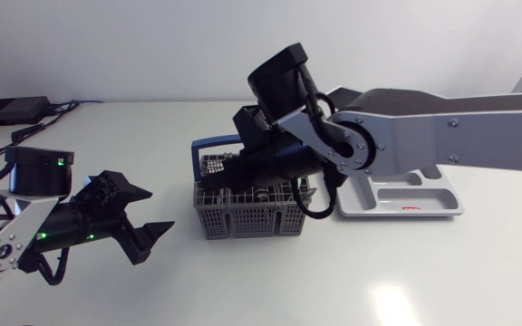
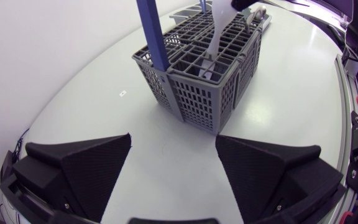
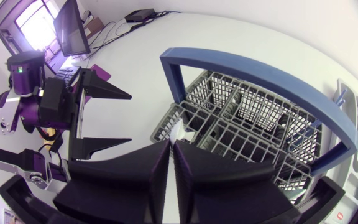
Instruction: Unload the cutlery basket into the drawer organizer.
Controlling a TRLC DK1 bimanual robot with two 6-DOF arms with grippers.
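Note:
The grey cutlery basket [image 1: 243, 220] with a blue handle [image 1: 214, 142] stands mid-table. My right gripper [image 3: 171, 158] hangs over the basket's corner nearest my left arm, shut on a slim white utensil [image 2: 215, 37] that stands upright in a compartment. Which kind of utensil it is I cannot tell. In the head view the right arm [image 1: 424, 131] covers part of the basket's top. My left gripper [image 1: 148, 217] rests open and empty left of the basket, pointing at it. The white drawer organizer [image 1: 406, 197] lies right of the basket.
Bare white table lies in front of the basket and between it and my left gripper [image 2: 173, 155]. A black box with cables [image 1: 12, 110] sits at the far left corner.

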